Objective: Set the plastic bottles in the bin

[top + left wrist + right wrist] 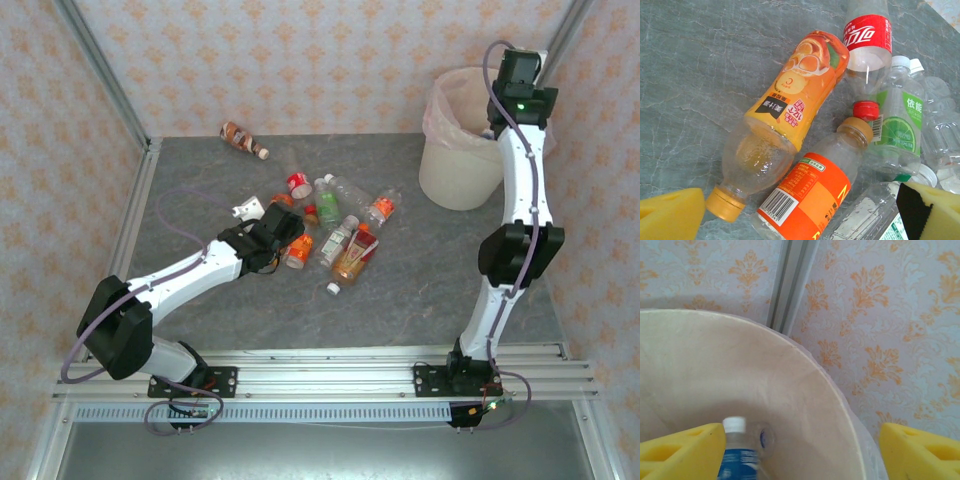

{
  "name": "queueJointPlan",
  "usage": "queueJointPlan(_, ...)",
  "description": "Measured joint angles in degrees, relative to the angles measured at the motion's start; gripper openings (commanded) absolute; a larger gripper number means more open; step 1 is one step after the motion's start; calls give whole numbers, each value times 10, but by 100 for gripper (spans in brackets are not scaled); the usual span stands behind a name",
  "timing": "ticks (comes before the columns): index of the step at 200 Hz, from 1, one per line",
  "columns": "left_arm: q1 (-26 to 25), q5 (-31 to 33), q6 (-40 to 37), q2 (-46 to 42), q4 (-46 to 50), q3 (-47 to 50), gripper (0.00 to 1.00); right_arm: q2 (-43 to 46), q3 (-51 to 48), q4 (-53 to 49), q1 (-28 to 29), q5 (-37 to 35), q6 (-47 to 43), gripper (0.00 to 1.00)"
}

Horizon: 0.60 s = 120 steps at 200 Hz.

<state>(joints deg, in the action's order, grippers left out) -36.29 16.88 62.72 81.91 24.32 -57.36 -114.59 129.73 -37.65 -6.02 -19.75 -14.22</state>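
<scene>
Two steps run at once.

Right arm: drop-off. The right gripper (pixel 800 455) hangs over the mouth of the bin (pixel 460 165) at upper right of the overhead view. In the right wrist view the jaws stand apart. A blue-labelled bottle (pixel 737 452) with a white cap sits just beside the left pad at lower left of the frame, well apart from the other pad. It is blurred, so I judge it let go and dropping, not gripped. The bin's pale inner wall (pixel 715 365) lies below it.

Left arm: pick approach. The left gripper (pixel 275 232) is at the left edge of the bottle heap (pixel 335 225) in the middle of the table (pixel 200 170). The jaws are spread wide and hold nothing. In the left wrist view the yellow pads (pixel 670 217) sit in the bottom corners. Between them lie the cap end of an orange-juice bottle (pixel 790 105) and an orange-labelled bottle (pixel 812 200), the two touching. A red cola-label bottle (pixel 867 32) and a green-label bottle (pixel 897 120) lie at upper right. One brown bottle (pixel 243 138) lies alone at upper left of the overhead view, near the back wall.

Progress: early to middle, since most bottles are on the table.

Next: the left gripper needs to come down around one bottle body only and close. The bottles are crowded, so it risks catching two or nudging a neighbour. The right arm needs to lift clear of the rim and go back to the heap.
</scene>
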Motion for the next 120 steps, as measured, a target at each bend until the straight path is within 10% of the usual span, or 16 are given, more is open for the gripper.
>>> queueJointPlan(120,113,-82,-189,70,81,-89,100,371,-473,156,2,268,160,99)
